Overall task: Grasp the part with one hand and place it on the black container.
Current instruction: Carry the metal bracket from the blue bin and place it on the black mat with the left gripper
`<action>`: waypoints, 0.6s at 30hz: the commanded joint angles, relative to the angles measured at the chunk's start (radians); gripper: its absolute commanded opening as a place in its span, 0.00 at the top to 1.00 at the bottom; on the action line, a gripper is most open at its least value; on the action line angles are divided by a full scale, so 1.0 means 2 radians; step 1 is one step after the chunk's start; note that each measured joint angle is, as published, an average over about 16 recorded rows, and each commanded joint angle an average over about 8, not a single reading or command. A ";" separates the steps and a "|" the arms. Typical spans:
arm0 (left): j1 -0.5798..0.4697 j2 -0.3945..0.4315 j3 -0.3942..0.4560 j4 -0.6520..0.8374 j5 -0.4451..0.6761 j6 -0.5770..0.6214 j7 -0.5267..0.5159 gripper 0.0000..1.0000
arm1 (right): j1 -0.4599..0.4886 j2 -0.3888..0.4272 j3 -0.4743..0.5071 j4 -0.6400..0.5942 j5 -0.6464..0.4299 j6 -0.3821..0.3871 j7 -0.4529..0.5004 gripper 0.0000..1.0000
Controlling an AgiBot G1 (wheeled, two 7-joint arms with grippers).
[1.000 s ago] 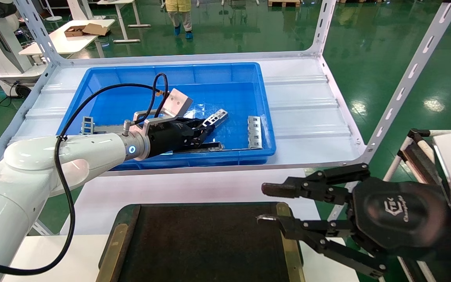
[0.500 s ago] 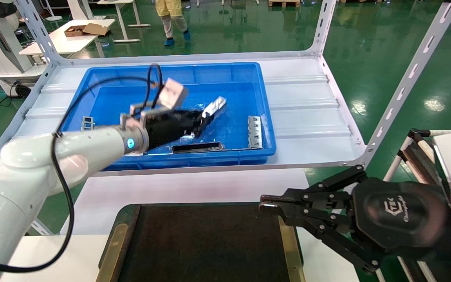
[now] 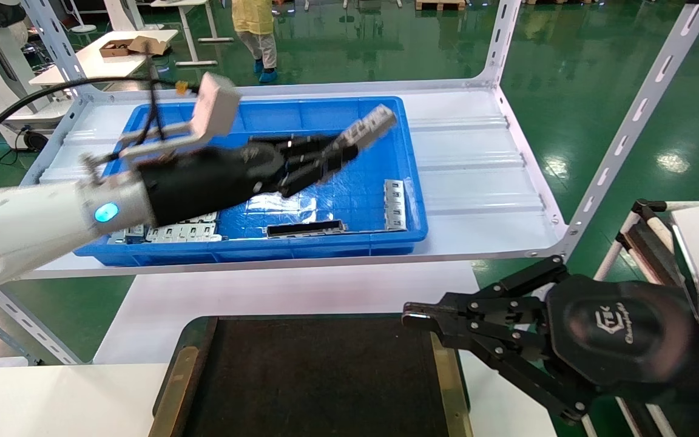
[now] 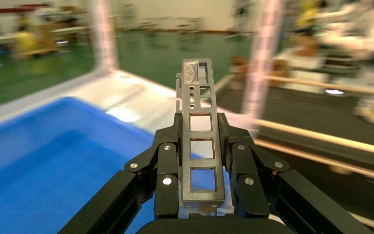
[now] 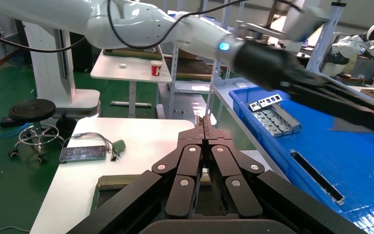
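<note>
Head view, nearest me: the black container (image 3: 319, 376) lies bare, and my right gripper (image 3: 413, 317), jaws pressed together on nothing, is parked over its right gold edge. It was spread open a second ago. Farther off, my left gripper (image 3: 340, 149) has lifted out of the blue bin (image 3: 410, 200), jaws clamped on the part (image 4: 199, 141), which a second ago lay low inside. So I judge the grasp is done; carrying it back to the container remains.
</note>
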 commanded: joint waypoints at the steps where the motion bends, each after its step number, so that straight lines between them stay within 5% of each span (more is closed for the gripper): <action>1: 0.012 -0.020 -0.004 -0.022 -0.011 0.040 -0.008 1.00 | 0.000 0.000 0.000 0.000 0.000 0.000 0.000 1.00; 10: 0.146 -0.098 -0.003 -0.219 -0.054 0.094 -0.097 1.00 | 0.000 0.000 0.000 0.000 0.000 0.000 0.000 1.00; 18: 0.286 -0.142 0.010 -0.363 -0.028 -0.031 -0.178 1.00 | 0.000 0.000 0.000 0.000 0.000 0.000 0.000 1.00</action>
